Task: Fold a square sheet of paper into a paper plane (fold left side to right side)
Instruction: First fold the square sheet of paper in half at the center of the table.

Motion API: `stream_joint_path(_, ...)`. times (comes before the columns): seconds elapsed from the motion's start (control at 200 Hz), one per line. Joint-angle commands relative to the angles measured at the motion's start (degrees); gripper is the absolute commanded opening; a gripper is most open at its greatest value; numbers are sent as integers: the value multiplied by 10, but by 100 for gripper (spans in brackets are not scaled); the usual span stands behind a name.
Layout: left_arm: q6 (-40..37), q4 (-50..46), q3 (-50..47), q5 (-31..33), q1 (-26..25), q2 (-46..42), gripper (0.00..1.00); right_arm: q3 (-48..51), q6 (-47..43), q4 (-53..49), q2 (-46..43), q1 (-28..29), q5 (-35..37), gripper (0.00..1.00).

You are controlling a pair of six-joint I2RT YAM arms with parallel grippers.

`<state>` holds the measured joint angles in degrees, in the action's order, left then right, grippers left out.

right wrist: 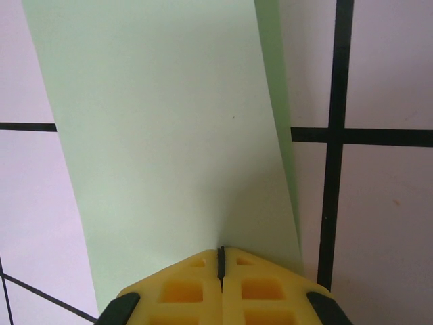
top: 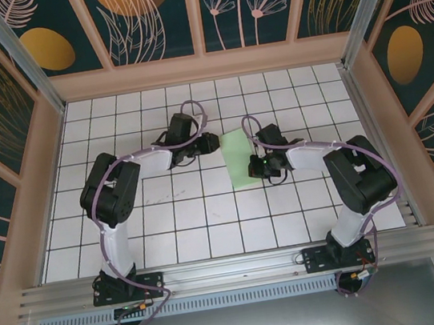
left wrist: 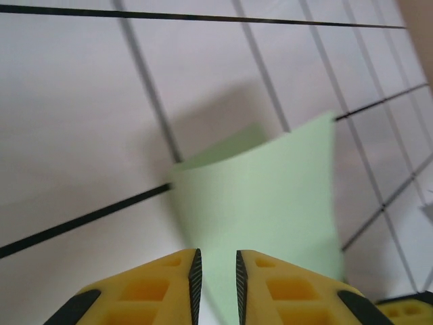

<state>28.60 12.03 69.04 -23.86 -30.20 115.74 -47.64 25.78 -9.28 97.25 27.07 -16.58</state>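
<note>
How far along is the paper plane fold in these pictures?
Done: the square sheet of paper looks folded in half, two layers showing in the right wrist view. In hand: the right gripper is shut on its edge; the left gripper sits at it, jaws slightly apart. Left: no pointed plane shape yet.

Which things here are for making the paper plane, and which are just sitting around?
For the job: square sheet of paper, left gripper, right gripper pinching it.
Just there: tiled table, patterned walls.
</note>
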Motion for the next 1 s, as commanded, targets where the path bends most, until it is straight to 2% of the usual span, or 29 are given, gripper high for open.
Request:
stream_joint_path(0.0, 2, 37, 5, -51, -26, 10, 24, 16, -6, -63, 43, 5, 42, 0)
stream_joint_path(0.435, 0, -18, 105, 34, -31, 105, 25, 13, -6, -69, 42, 9, 42, 0)
stream_joint_path(0.996, 35, 4, 85, 87, -7, 131, 26, 14, -7, -77, 37, 9, 45, 0)
